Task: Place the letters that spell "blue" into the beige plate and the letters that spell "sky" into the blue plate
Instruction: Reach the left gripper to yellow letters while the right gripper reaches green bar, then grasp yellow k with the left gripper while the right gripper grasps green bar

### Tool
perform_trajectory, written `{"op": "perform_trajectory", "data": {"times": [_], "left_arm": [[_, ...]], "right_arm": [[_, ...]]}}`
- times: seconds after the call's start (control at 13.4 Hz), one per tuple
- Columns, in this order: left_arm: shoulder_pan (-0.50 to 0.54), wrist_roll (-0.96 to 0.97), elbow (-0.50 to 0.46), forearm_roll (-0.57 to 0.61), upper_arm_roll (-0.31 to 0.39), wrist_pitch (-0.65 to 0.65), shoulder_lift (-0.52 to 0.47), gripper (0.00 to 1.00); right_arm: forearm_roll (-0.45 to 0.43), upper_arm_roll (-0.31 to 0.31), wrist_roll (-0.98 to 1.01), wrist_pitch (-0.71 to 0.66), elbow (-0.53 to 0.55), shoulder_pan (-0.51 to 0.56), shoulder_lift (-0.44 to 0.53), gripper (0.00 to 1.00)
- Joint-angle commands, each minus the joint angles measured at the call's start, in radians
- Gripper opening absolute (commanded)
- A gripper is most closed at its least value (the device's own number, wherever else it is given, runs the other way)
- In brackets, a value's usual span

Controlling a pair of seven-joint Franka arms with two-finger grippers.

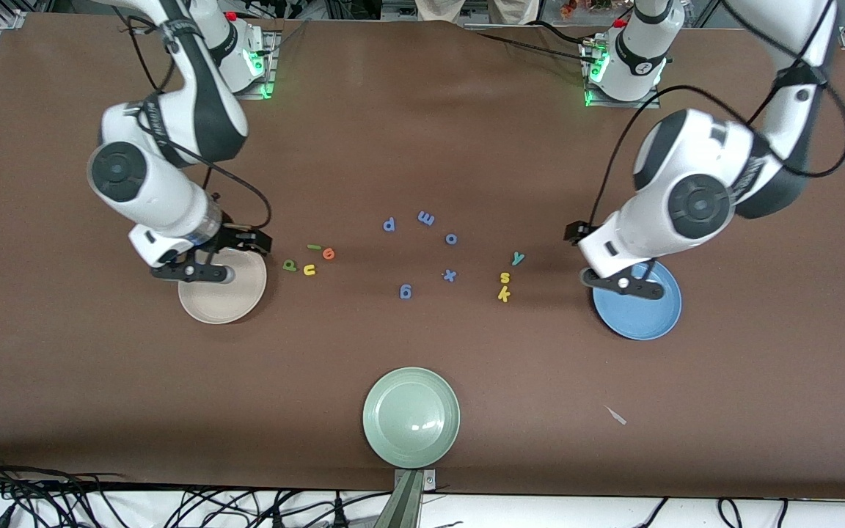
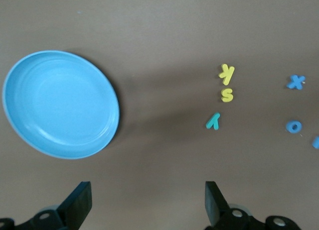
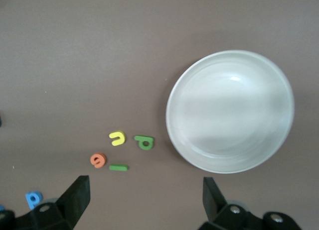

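Since both plates are empty and I need a clear look before choosing, I hold the right claw (image 1: 191, 273) wide over the beige plate (image 1: 228, 304) beside b-l-u-e (image 1: 309, 260), and the left claw (image 1: 622, 284) wide over the blue plate (image 1: 642, 319) near s-k-y (image 1: 507, 277).

brown table (image 1: 422, 132), black cables (image 1: 63, 502) along its near edge.

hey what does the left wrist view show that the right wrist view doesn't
Only the left wrist view: the blue plate, the yellow k, yellow s, teal y, a blue x and blue o.
Only the right wrist view: the beige plate, green b, green l, yellow u, orange e.
Both: brown table, that arm's own open gripper.
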State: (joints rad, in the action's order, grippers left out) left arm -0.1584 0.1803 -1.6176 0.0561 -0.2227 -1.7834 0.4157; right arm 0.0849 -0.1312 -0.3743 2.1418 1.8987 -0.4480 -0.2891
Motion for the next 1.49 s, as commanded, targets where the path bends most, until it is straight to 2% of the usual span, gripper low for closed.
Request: {"op": "perform_trajectory", "data": {"times": [0.0, 0.15, 0.37, 0.59, 0.82, 1.04, 1.19, 1.26, 1.41], "left_arm": [[-0.135, 0.141, 0.028, 0.112, 0.011, -0.008, 0.081, 1.00], [-0.161, 0.298, 0.028, 0.178, 0.006, -0.109, 0.145, 1.00], [-0.164, 0.327, 0.028, 0.165, 0.002, -0.206, 0.210, 1.00], [-0.161, 0.309, 0.027, 0.050, 0.002, -0.419, 0.276, 1.00], [-0.185, 0.307, 0.016, 0.056, 0.002, -0.491, 0.321, 1.00], [-0.187, 0.303, 0.021, 0.062, 0.003, -0.505, 0.337, 1.00], [-0.187, 0.292, 0.019, 0.115, 0.003, -0.525, 0.345, 1.00], [-0.185, 0.274, 0.019, 0.137, 0.002, -0.527, 0.347, 0.98], [-0.187, 0.266, 0.016, 0.140, 0.003, -0.543, 0.353, 0.82]], "right_arm": [[0.016, 0.018, -0.110, 0.065, 0.035, -0.023, -0.022, 1.00], [0.016, 0.041, -0.173, 0.185, 0.115, -0.032, -0.028, 1.00], [0.016, 0.070, -0.212, 0.325, 0.171, -0.063, -0.079, 1.00], [0.013, 0.070, -0.212, 0.368, 0.178, -0.078, -0.116, 1.00], [0.007, 0.070, -0.192, 0.388, 0.213, -0.080, -0.116, 1.00], [0.007, 0.070, -0.186, 0.487, 0.279, -0.080, -0.121, 0.99], [0.006, 0.070, -0.186, 0.489, 0.290, -0.080, -0.121, 0.96], [0.006, 0.070, -0.186, 0.489, 0.290, -0.080, -0.121, 0.91], [0.004, 0.070, -0.186, 0.489, 0.290, -0.086, -0.125, 0.84]]}}
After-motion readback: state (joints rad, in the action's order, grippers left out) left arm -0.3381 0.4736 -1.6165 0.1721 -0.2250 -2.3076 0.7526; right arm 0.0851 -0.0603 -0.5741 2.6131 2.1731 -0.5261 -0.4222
